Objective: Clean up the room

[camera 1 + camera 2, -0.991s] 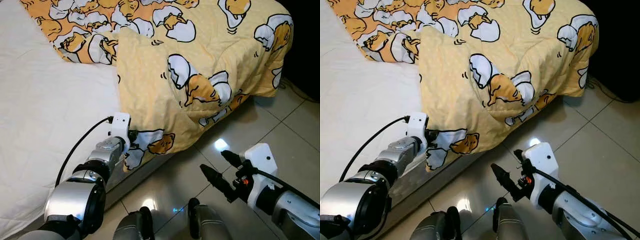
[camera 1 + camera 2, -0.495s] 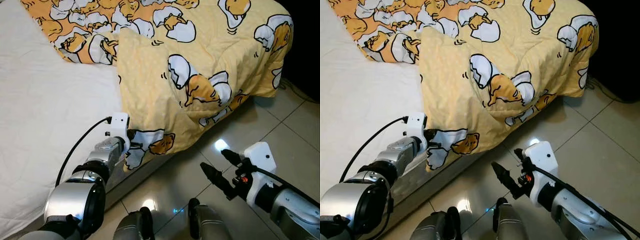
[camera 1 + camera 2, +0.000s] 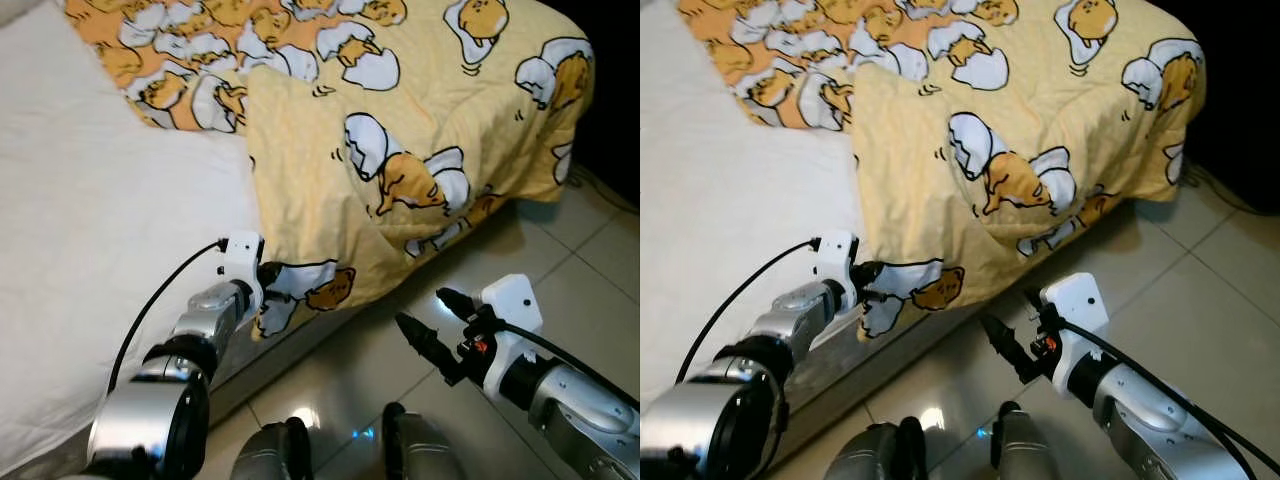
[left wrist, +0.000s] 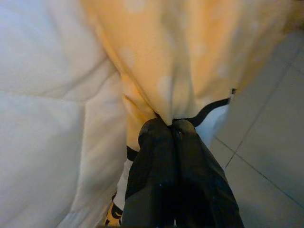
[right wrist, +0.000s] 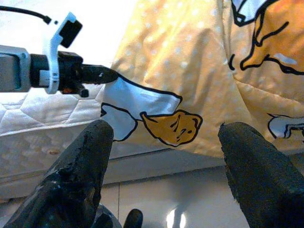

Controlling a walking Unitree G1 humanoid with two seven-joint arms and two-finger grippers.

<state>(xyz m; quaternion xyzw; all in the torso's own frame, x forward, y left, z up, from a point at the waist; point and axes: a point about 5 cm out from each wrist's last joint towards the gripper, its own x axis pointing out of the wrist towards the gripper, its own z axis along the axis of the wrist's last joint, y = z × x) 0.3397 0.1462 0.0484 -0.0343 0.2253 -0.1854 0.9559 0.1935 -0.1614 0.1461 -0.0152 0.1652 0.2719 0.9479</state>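
My left claw (image 3: pixel 268 275) is closed on the lower edge of the yellow egg-print quilt (image 3: pixel 420 130), at the side of the bed (image 3: pixel 90 250); in the left wrist view both black fingertips (image 4: pixel 161 130) meet with a pinch of the fabric between them. My right claw (image 3: pixel 428 320) hangs open over the tiled floor (image 3: pixel 560 260), near the hanging corner of the quilt but apart from it; its two fingers (image 5: pixel 85 156) stand wide, framing the cloth.

Progress, as I judge it: the quilt lies bunched toward the far end of the bed, one flap spilling over the mattress side toward the floor, and much of the white sheet (image 3: pixel 60 180) is bare. The grasp is made; the spreading or folding of the quilt is not yet done, so the tidying is at an early stage. The second corner remains to be taken by the right claw.

Compared with a second ago: the whole scene has shifted slightly in the head views, which I read as camera motion. The left claw holds the same edge. The right claw has stayed nearly still, its fingers still apart.
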